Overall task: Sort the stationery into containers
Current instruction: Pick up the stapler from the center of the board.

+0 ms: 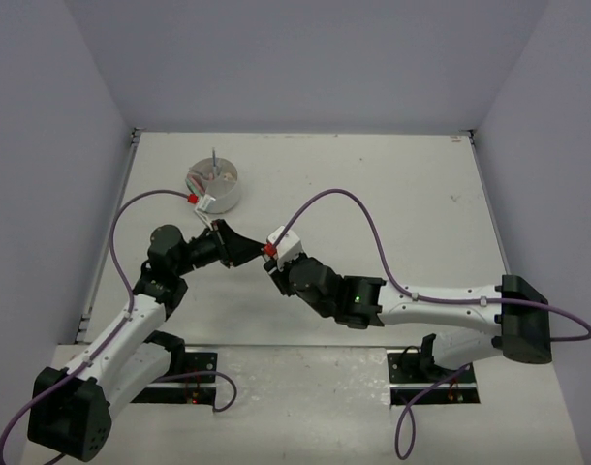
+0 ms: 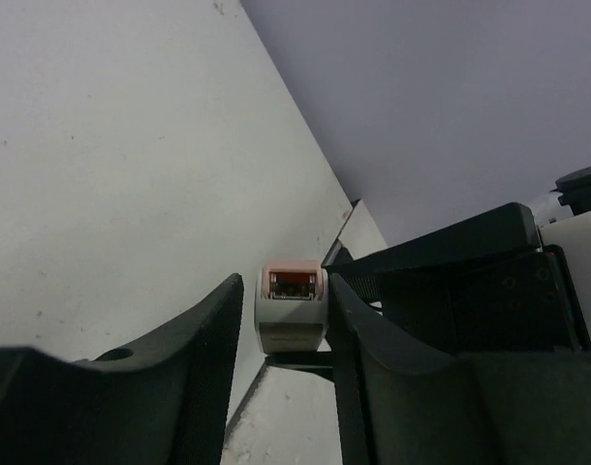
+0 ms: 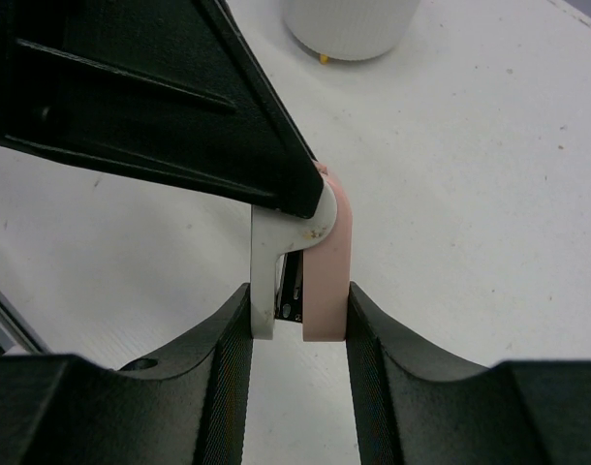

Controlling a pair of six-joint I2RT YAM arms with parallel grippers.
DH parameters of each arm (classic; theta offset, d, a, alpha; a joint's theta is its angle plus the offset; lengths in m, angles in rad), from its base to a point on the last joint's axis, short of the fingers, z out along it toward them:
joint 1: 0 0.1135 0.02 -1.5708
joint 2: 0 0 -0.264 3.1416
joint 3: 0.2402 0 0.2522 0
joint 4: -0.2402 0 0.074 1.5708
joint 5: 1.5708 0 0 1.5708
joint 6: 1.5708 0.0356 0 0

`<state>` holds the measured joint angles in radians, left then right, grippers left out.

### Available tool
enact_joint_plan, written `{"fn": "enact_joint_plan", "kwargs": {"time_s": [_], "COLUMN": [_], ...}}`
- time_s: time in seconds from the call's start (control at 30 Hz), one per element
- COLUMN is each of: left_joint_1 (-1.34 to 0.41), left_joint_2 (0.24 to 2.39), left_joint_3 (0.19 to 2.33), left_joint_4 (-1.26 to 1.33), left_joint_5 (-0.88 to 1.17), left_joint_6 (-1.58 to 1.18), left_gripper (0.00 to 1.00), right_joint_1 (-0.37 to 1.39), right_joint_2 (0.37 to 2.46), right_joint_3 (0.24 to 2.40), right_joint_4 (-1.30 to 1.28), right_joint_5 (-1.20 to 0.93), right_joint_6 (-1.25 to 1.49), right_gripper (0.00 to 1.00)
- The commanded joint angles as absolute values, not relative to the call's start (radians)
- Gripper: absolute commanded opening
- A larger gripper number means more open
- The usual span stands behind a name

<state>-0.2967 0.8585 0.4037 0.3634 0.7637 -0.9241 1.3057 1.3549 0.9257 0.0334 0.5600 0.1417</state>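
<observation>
A small pink and white stapler [image 3: 325, 257] is pinched between my right gripper's [image 3: 297, 310] fingers and held above the table. My left gripper [image 2: 284, 291] faces it end-on. Its jaws stand around the stapler's other end [image 2: 292, 315]; one finger touches it and a gap shows at the other. In the top view the two grippers, left [image 1: 245, 248] and right [image 1: 268, 260], meet nose to nose at the table's middle, hiding the stapler. The round white dish [image 1: 228, 196] stands behind them at the far left with a thin pen upright in it. Its wall shows in the right wrist view [image 3: 349, 29].
The black body of the left gripper [image 3: 160, 97] fills the upper left of the right wrist view. Purple cables loop over both arms. Grey walls close the table on the left, right and far sides.
</observation>
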Motion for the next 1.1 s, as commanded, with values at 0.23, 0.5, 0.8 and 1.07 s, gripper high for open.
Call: {"fn": "enact_joint_plan", "kwargs": {"time_s": [0.23,0.5,0.8,1.07], "left_joint_1": [-0.359,-0.405,-0.407,-0.407], "left_joint_2": [0.912,0.968,0.95,1.059], "left_joint_3": [0.475,0.494,0.636,0.823], "left_joint_4": [0.464,0.468,0.172,-0.046], "left_joint_5": [0.818,0.793,0.511,0.07], "left_joint_6": [-0.904,-0.887,-0.751,-0.629], "left_gripper": [0.11,0.0,0.0,0.0], "right_joint_1": [1.25,1.233,1.228,1.218], "right_joint_2": [1.332,1.326,1.297,1.204], "right_joint_3": [0.997,0.998,0.95,0.919], "right_joint_4": [0.051,0.051,0.05,-0.038], "right_joint_5": [0.534,0.504,0.515,0.586], "right_joint_6": [0.162,0.171,0.217,0.273], "right_gripper": [0.0,0.04,0.7,0.76]}}
